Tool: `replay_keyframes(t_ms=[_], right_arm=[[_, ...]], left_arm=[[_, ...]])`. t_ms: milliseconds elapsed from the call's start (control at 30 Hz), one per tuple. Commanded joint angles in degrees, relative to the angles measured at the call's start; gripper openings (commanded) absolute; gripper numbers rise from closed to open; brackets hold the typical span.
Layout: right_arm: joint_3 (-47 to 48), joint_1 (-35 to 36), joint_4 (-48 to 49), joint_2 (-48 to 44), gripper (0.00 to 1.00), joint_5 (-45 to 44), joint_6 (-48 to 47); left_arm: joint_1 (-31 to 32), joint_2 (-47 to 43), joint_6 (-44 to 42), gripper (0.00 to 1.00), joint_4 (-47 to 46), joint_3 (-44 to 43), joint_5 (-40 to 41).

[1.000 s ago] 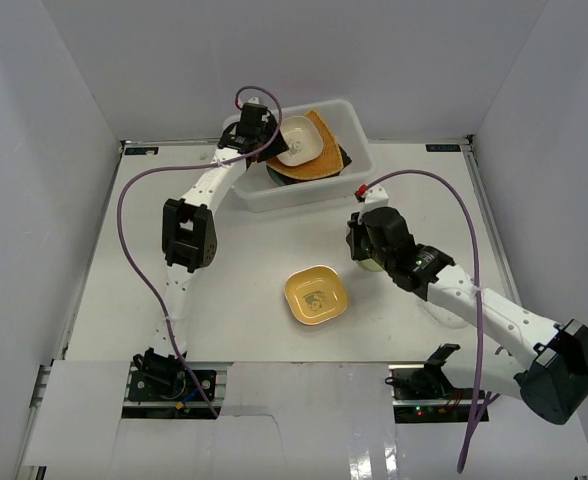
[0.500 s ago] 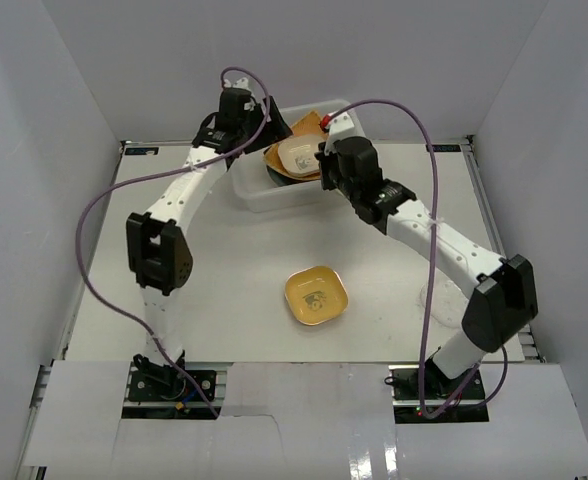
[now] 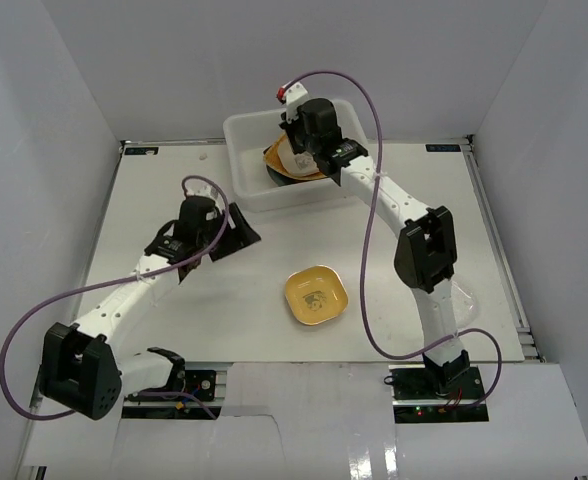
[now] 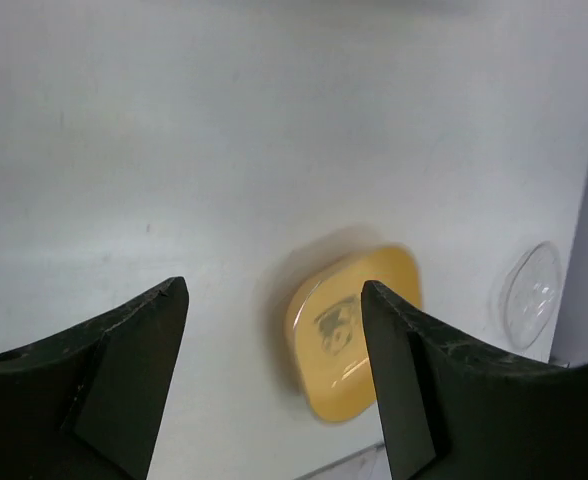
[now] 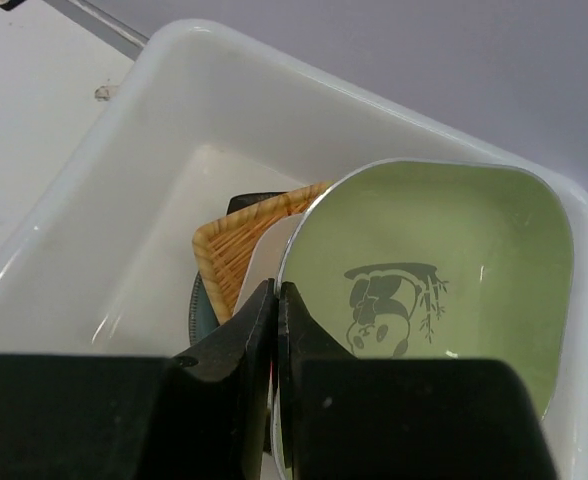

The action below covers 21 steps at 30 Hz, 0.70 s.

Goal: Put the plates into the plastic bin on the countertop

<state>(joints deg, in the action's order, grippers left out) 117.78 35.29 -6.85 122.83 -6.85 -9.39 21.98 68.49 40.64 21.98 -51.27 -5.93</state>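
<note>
Right pincer (image 5: 276,300): pinched tight on the near rim of the green square plate (image 5: 444,270), which hangs tilted over the plastic bin (image 5: 94,180), at its far right corner. The plate is pale green and glossy, with rounded corners and a panda-and-bamboo print in the middle. Below it in the bin lies the orange fan-shaped plate (image 5: 244,235), woven-looking, with a dark dish edge under that.

Step in hand, as I judge it: dropping the green plate onto the stack. Next move calls for lowering it a little, levelling it, then parting the fingers so it settles flat rather than slides off.

Left pincer (image 4: 274,288): spread wide, holding nothing, hovering above the desk (image 3: 164,190) and aimed toward the yellow plate (image 3: 315,295). That plate sits alone mid-desk, well apart from the bin, square with a dark print. A clear plate (image 4: 529,295) lies further right, hard to make out. Both look like later pickups.
</note>
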Motion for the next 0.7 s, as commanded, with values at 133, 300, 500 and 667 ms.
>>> replay_keyframes(t_ms=[133, 300, 500, 667], right_arm=[[10.5, -0.3, -3.2, 8.6, 0.08, -0.4, -3.8], [12.0, -0.3, -3.5, 11.5, 0.08, 0.5, -2.0], [11.3, -0.2, -2.5, 8.2, 0.62, -0.1, 1.2], [8.0, -0.2, -3.1, -2.6, 0.72, -0.6, 4.5]], left_arm=[[8.9, 0.4, 6.1, 0.83, -0.4, 6.2, -4.3], [14.7, 6.9, 6.5, 0.86, -2.3, 5.2, -2.2], [18.5, 13.2, 6.2, 0.86, -3.5, 4.0, 1.4], [19.9, 15.4, 6.0, 0.85, -5.4, 4.6, 2.8]])
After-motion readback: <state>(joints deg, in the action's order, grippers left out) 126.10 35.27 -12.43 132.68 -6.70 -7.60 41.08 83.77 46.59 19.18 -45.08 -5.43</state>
